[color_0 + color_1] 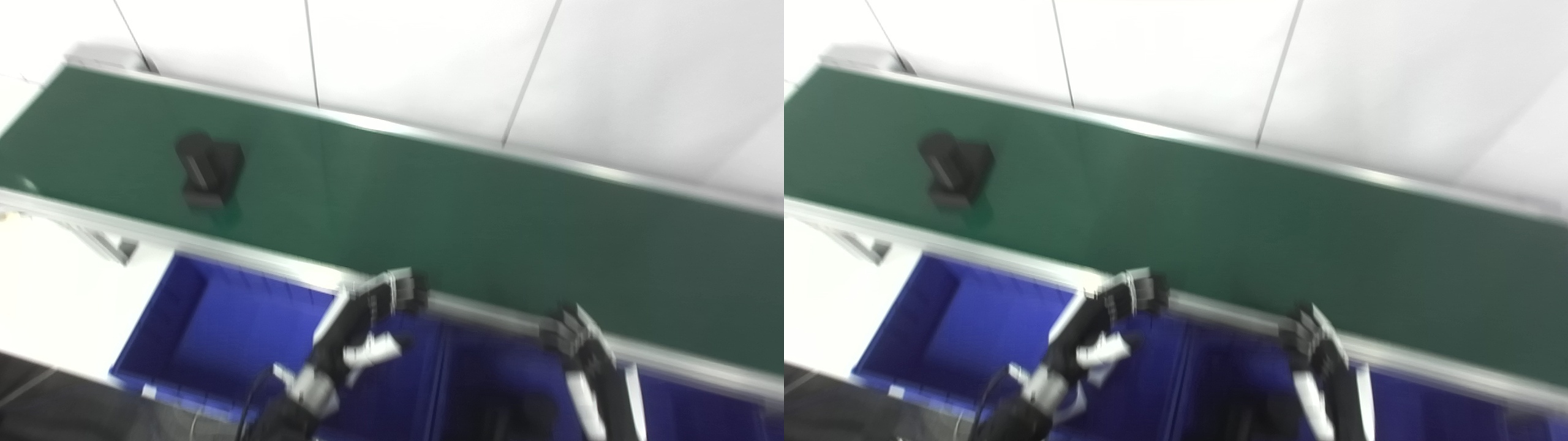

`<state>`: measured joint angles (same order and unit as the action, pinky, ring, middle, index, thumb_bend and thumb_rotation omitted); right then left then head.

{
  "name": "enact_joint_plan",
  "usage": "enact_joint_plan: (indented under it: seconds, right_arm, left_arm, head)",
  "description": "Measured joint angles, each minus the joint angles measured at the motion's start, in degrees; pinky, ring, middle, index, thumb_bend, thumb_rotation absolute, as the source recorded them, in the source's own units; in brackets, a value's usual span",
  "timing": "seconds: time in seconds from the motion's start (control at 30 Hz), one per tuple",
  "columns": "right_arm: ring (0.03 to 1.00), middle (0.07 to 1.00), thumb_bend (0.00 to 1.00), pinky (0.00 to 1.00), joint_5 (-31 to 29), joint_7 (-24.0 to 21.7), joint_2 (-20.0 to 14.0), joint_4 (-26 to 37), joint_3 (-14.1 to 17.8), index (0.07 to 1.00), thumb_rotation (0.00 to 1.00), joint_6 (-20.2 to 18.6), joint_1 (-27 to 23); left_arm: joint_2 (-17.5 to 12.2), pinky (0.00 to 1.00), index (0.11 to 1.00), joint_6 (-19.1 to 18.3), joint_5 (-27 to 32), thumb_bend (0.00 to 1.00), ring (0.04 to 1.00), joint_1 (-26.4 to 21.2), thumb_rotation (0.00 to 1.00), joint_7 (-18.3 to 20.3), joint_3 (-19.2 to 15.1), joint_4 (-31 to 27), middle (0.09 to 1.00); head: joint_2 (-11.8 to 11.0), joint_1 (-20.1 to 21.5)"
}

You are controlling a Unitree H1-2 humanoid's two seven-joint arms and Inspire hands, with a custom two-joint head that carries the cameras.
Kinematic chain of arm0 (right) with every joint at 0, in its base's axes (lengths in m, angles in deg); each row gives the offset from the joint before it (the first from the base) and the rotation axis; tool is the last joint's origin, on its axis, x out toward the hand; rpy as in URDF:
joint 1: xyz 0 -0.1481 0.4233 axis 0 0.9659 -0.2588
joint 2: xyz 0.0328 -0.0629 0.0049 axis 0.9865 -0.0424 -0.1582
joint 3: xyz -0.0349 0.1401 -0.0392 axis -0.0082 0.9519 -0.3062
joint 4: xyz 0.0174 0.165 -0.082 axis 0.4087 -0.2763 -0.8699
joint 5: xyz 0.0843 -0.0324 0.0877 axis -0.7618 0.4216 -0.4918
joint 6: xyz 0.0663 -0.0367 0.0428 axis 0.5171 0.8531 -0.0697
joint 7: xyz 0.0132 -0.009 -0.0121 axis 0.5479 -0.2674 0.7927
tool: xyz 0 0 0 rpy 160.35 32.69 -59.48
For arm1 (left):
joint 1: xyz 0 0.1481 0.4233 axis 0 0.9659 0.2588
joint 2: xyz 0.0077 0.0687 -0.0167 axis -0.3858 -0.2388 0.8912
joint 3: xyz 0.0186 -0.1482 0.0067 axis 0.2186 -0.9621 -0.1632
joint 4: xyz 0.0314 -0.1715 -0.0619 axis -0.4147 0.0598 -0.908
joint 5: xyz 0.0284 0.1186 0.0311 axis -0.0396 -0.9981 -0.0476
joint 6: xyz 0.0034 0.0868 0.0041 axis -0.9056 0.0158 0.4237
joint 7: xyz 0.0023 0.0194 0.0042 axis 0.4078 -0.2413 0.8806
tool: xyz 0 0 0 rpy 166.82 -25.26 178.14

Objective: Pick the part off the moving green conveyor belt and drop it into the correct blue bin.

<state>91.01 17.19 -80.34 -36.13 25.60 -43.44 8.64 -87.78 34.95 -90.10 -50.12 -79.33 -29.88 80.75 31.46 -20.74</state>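
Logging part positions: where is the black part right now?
The black part lies on the green belt at far left, beyond the leftmost blue bin, away from both hands.

Part (209, 170) on belt (465, 208) far left, bins (184, 318) before belt

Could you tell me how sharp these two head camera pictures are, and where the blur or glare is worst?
Left eye view: motion blur throughout, the black part smeared, the left hand softest. Right eye view: same smear, the right hand indistinct; bright glare along the conveyor's far rail.

Green conveyor belt (465, 220) carries one black part (208, 170), far left.
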Motion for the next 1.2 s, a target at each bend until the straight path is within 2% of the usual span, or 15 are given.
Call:
enact_joint_plan:
  seconds: [0.17, 0.43, 0.7, 0.93, 1.2]
  right_arm:
    - [0.757, 0.810, 0.58, 0.66, -1.55, -0.32, -0.13, -1.22, 0.38, 0.868, 0.90, 0.02, -0.45]
    - [0.773, 0.824, 0.55, 0.68, -2.91, -1.74, -0.11, -2.06, 1.38, 0.883, 0.93, 0.02, -0.92]
    - [0.776, 0.827, 0.54, 0.69, -2.98, -2.27, -0.02, -2.31, 1.72, 0.885, 0.95, 0.02, -1.14]
    - [0.768, 0.817, 0.58, 0.68, -2.98, -2.36, 0.11, -2.51, 1.82, 0.882, 0.95, 0.02, -1.38]
    - [0.768, 0.819, 0.56, 0.67, -2.96, -2.38, 0.12, -2.96, 1.94, 0.881, 0.94, 0.02, -1.45]
  left_arm:
    - [-0.02, 0.64, 0.780, 0.00, -1.56, 0.80, 0.686, -0.56, 0.58, -0.46, 1.02, 0.46, 0.737]
    - [-0.02, 0.64, 0.775, 0.01, -2.54, 0.82, 0.686, -1.33, 0.55, -1.42, 2.08, 1.71, 0.737]
    - [-0.01, 0.64, 0.777, 0.01, -2.58, 0.81, 0.687, -2.05, 0.52, -2.39, 2.28, 2.63, 0.740]
    - [0.02, 0.64, 0.781, 0.01, -2.71, 0.82, 0.692, -2.37, 0.57, -3.29, 2.76, 3.80, 0.748]
    - [0.19, 0.64, 0.782, 0.01, -2.70, 0.81, 0.692, -2.66, 0.56, -4.36, 3.24, 4.05, 0.748]
  head:
    - [-1.67, -3.51]
    - [-2.46, -5.71]
    - [-2.02, -5.10]
    - [-2.02, -4.48]
    - [-1.76, -3.78]
